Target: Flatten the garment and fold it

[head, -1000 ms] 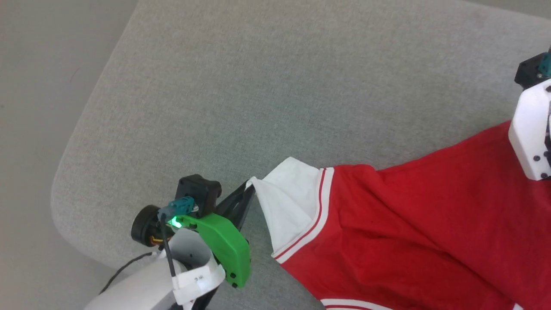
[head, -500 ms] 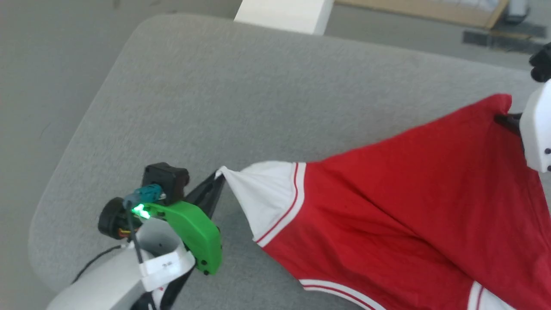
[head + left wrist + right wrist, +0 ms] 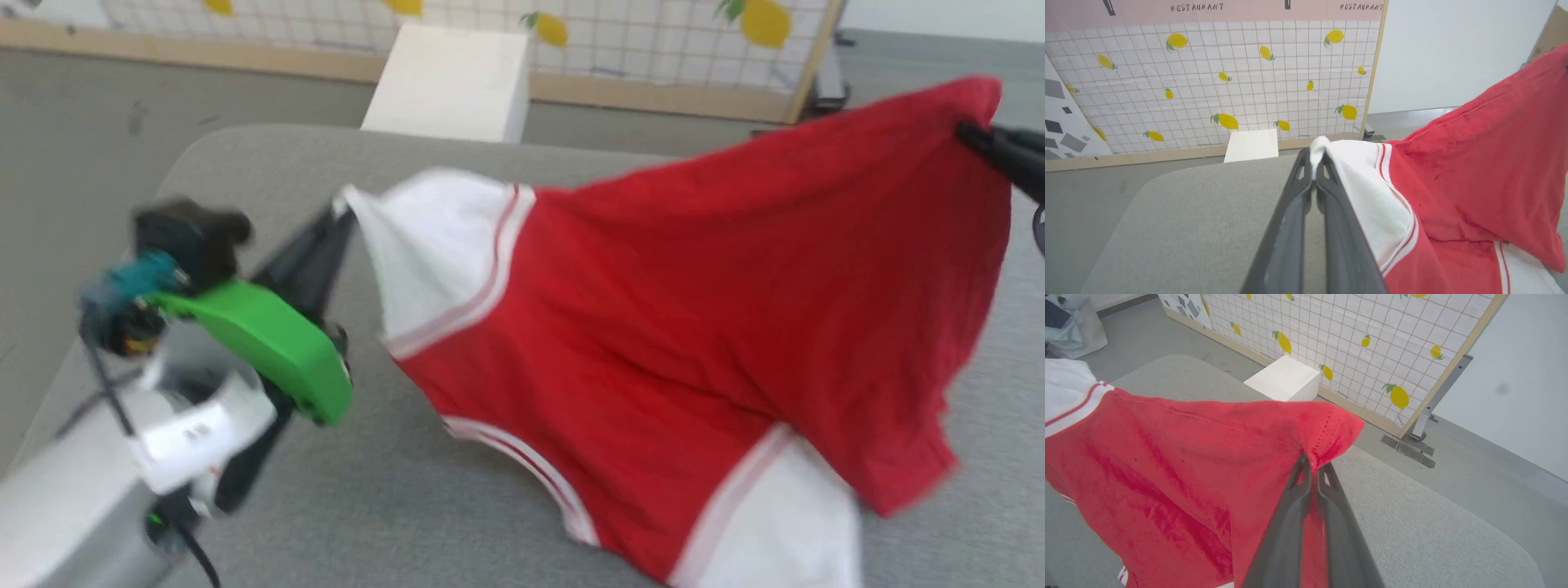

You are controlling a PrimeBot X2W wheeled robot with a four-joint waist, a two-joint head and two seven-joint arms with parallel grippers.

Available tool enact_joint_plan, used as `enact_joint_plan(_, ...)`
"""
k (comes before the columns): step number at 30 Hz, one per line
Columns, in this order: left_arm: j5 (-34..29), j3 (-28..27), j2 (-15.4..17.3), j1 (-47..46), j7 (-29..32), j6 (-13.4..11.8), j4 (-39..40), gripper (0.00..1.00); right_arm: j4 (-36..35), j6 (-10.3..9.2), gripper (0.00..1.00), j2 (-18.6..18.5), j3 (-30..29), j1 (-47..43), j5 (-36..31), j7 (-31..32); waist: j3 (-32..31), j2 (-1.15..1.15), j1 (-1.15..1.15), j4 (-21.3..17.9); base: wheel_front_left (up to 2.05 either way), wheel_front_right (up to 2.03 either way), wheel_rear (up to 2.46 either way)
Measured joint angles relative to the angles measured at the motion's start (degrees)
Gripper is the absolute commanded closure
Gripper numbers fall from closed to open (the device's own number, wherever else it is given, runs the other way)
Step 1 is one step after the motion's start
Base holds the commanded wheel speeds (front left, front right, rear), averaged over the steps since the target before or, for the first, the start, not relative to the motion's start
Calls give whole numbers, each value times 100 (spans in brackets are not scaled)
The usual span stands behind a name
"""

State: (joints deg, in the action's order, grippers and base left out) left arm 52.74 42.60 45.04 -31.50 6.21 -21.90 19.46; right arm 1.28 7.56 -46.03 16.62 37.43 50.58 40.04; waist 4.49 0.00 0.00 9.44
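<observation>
The red shirt hangs in the air over the grey table, stretched out between the two grippers. The left gripper has its two dark fingers pressed together on the tip of a white sleeve. A little bit of white cloth pokes out past the finger ends. The right gripper also has its fingers pressed together, and it pinches a red corner of the shirt, where there is a line of stitches. In the head view this corner is up high at the right and the pinched sleeve is lower at the left. The shirt sags in the middle and has many folds. The other sleeve hangs down at the bottom, close to the table; I cannot tell if it touches. A curved striped edge shows at the bottom too. Behind the table a white box stands on the grey floor, in front of a board with yellow lemons on it.
</observation>
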Motion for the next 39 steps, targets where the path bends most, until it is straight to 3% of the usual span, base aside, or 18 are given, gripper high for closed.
enact_joint_plan(9,287,-683,172,-990,97,280,164,100,-512,0,100,141,-403,216,156,-229,-143,0,0,-451,0,0,0)
enact_joint_plan(20,331,-1035,190,-3014,666,1238,-656,100,-564,0,100,581,-626,1568,-33,-311,469,0,0,-680,0,0,0)
enact_joint_plan(26,152,-1028,-1,-4636,968,1950,-1935,100,15,0,100,724,-175,2880,-396,-619,1074,0,0,-793,0,0,0)
enact_joint_plan(31,-257,-914,-320,-6089,1063,2448,-3178,100,948,0,100,929,393,4191,-697,-1273,1676,0,1,-911,0,0,0)
enact_joint_plan(39,-837,-834,-872,-7781,591,2730,-4919,100,2516,0,100,1328,1074,5828,-935,-2606,2573,0,2,-1101,0,0,0)
